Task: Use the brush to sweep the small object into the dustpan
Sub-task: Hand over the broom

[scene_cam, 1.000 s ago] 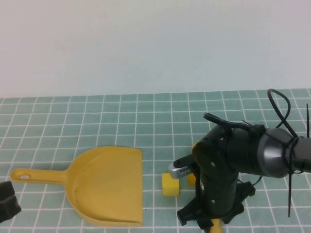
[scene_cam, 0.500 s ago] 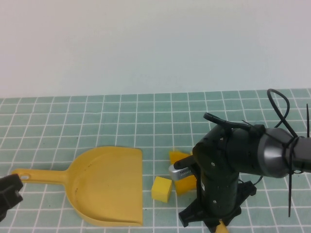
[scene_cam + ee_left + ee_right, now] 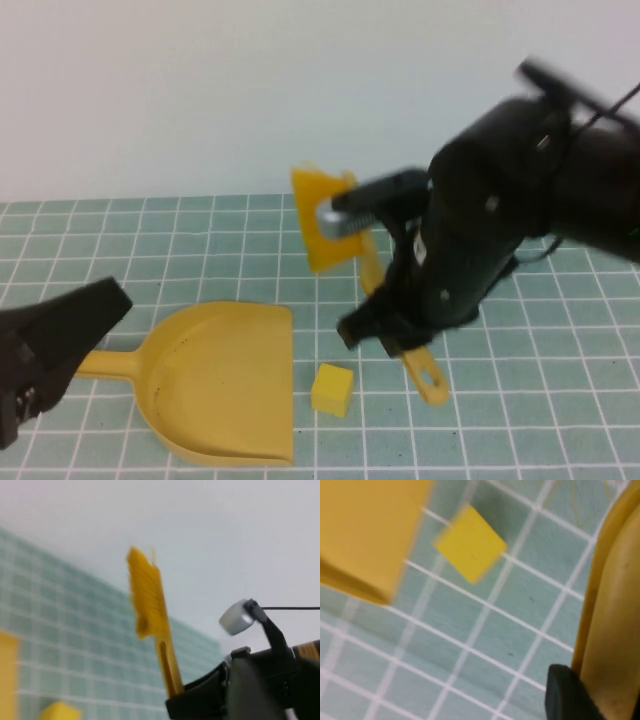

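The right gripper (image 3: 400, 335) clamps the brush (image 3: 325, 230), raised above the cube (image 3: 333, 389) beside the dustpan (image 3: 225, 380) to pass it to the left gripper. The left gripper (image 3: 40, 345) is near the dustpan handle; whether it is open or closed, I cannot tell.

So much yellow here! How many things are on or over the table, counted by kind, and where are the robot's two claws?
Dustpan: 1
Brush: 1, held up by the right gripper
Small block: 1, on the mat beside the dustpan's mouth
Total: 3, all yellow
The left gripper is near the dustpan's handle.
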{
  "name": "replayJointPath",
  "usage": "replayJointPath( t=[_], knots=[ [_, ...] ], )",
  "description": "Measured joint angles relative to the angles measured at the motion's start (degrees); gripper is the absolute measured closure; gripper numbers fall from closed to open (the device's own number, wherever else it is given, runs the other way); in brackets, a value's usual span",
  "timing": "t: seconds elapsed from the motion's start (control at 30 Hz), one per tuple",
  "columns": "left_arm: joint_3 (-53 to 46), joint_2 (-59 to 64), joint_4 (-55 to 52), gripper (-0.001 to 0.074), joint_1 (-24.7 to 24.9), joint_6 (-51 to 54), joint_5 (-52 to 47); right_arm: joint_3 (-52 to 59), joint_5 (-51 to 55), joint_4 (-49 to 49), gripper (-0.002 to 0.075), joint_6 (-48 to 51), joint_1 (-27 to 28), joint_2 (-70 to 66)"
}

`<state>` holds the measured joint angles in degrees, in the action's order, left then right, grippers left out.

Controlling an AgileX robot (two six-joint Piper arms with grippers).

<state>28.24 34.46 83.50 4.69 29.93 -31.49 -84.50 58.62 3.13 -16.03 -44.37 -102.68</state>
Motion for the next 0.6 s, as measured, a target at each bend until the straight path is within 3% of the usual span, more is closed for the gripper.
replayJointPath(
  t=[0.1, 0.17, 0.37, 0.6],
  knots=[
    [0.0, 1.0, 4.7, 0.026, 0.0, 0.5, -1.0, -4.1, 0.8, -5.2, 0.0537, 4.3, -0.1, 2.9],
    [0.0, 2.4, 5.6, 0.0206, 0.0, 0.5, -2.1, -7.0, 1.0, -8.3, 0.0538, 6.9, -1.1, 4.3],
    [0.0, 8.9, 11.0, 0.02, 0.0, 2.5, -7.7, -13.1, 1.7, -11.0, 0.0538, 9.4, -6.5, 4.9],
    [0.0, 14.9, 19.7, 0.0201, 0.0, 13.6, -13.2, -14.0, 1.7, -11.7, 0.0538, 9.7, -9.7, 4.8]
  ],
)
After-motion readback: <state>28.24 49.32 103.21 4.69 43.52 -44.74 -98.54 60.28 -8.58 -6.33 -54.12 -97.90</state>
